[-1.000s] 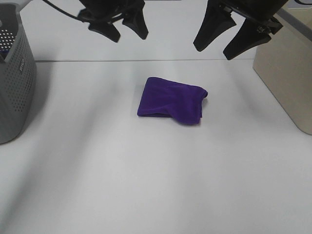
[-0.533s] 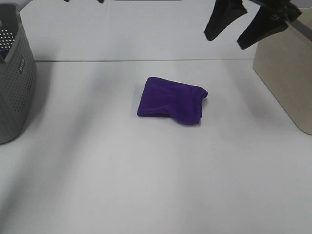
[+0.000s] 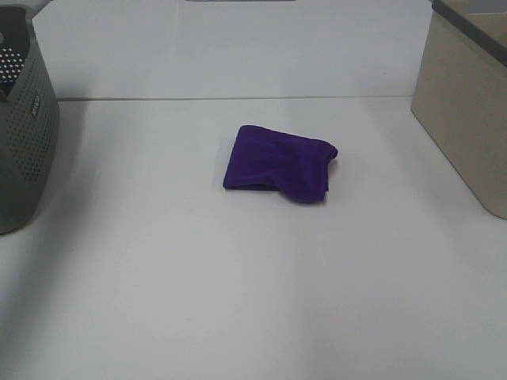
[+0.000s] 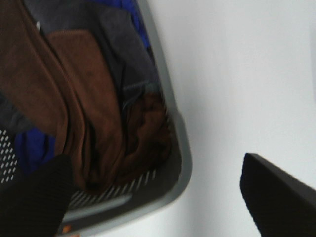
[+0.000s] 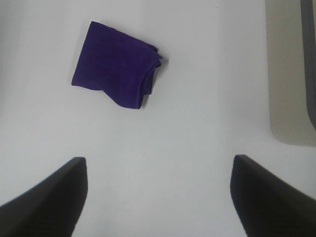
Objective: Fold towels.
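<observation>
Towel (image 3: 279, 163) unmoved, claws now gone.

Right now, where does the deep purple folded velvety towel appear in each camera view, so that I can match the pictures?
Exterior high: the deep purple folded velvety towel lies near the middle of the white table.
Left wrist: not in it; this view shows the grey perforated basket holding brown and blue cloths.
Right wrist: the towel lies beyond the open right claw.
Shared landmark: the beige box beside the towel.
</observation>
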`<state>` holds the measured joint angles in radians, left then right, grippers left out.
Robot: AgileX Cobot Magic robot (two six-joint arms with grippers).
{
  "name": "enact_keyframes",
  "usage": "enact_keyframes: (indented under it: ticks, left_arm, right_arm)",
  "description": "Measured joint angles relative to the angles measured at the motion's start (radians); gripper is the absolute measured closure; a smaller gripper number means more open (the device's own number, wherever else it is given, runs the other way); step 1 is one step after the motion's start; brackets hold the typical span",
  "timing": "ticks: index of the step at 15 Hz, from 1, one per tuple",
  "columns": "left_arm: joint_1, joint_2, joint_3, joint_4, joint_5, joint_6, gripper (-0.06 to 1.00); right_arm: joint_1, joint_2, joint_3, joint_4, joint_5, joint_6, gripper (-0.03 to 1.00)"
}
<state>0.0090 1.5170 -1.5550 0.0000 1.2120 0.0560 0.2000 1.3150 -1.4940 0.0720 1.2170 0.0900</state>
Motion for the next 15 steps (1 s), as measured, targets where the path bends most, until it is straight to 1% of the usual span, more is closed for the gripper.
enact_keyframes:
  ticks: [2, 4, 8, 9, 10, 13, 15]
  left_arm:
    - [0.0, -0.264, 0.2, 0.0, -0.001, -0.009, 0.07]
    - [0.0, -0.504, 0.349, 0.0, 0.001, -0.016, 0.07]
    - [0.0, -0.905, 0.515, 0.0, 0.001, -0.015, 0.07]
    - [0.0, -0.951, 0.538, 0.0, 0.0, -0.01, 0.07]
    - [0.0, -1.099, 0.63, 0.0, 0.001, 0.016, 0.07]
    - [0.0, -1.3, 0.763, 0.0, 0.002, 0.044, 0.07]
    - [0.0, -1.379, 0.811, 0.0, 0.003, 0.045, 0.07]
  right_arm:
    - [0.0, -0.189, 0.146, 0.004, 0.002, 0.034, 0.18]
    - [0.0, -0.392, 0.282, 0.0, 0.003, 0.05, 0.18]
    - [0.0, -0.792, 0.504, -0.001, 0.004, 0.05, 0.18]
    - [0.0, -0.84, 0.532, -0.001, 0.004, 0.05, 0.18]
    - [0.0, -1.0, 0.632, -0.001, 0.004, 0.049, 0.18]
    - [0.0, -1.181, 0.747, -0.001, 0.006, 0.024, 0.18]
    - [0.0, -1.247, 0.788, -0.001, 0.007, 0.023, 0.18]
